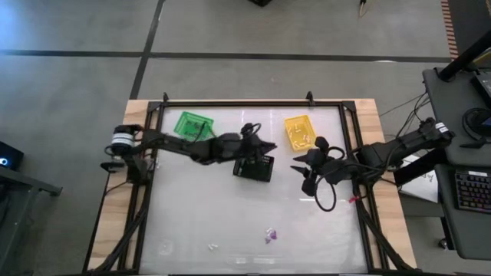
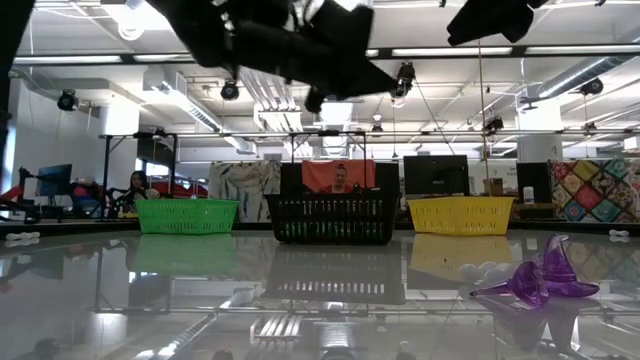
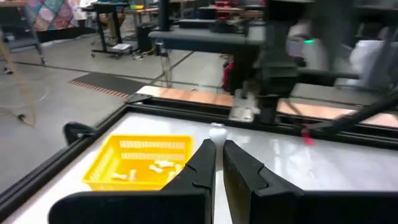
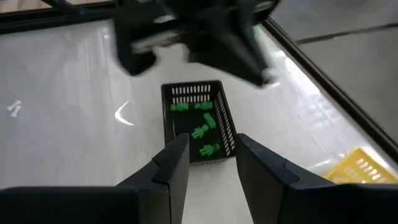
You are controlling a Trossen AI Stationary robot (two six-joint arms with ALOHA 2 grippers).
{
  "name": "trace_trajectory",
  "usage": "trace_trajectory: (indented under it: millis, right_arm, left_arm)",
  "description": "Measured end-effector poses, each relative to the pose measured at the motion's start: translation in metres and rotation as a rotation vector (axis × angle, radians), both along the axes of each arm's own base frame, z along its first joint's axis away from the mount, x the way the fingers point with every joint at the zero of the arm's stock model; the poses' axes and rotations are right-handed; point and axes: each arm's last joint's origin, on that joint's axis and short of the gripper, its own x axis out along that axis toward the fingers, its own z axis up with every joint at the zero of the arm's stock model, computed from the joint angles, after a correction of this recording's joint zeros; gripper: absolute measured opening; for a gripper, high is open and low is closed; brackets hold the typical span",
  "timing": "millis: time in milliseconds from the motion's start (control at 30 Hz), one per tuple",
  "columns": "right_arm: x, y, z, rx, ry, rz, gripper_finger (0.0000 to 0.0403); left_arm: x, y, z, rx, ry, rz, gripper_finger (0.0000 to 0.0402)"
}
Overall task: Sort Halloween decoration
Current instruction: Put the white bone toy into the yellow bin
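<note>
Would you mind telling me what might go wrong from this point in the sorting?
The left gripper hangs shut above the black basket with the right gripper open close by, so the arms might collide. The purple trinket lies near the table's front edge and could get knocked off.

baskets: three in a row across the table's upper half in the high view | my left gripper (image 1: 265, 146) sits right above the middle basket (image 1: 254, 167) | my right gripper (image 1: 301, 169) just right of it | loose trinkets (image 1: 270, 234) bottom centre, well apart from the baskets
</note>
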Motion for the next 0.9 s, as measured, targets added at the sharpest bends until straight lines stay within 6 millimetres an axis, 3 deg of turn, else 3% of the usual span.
trace_trajectory:
  millis: [300,500,900]
  right_arm:
    - [-0.002,0.001,-0.013,0.053,0.044,0.014,0.0106]
    - [-0.002,0.006,-0.014,0.093,0.060,0.076,0.0100]
    - [-0.009,0.024,-0.013,0.115,0.055,0.175,0.0100]
  left_arm:
    - [0.041,0.047,-0.013,0.011,0.003,0.072,0.0000]
    - [0.054,0.070,-0.017,0.001,-0.003,0.070,0.0000]
    - [0.094,0.085,-0.044,-0.011,0.043,0.073,0.0000]
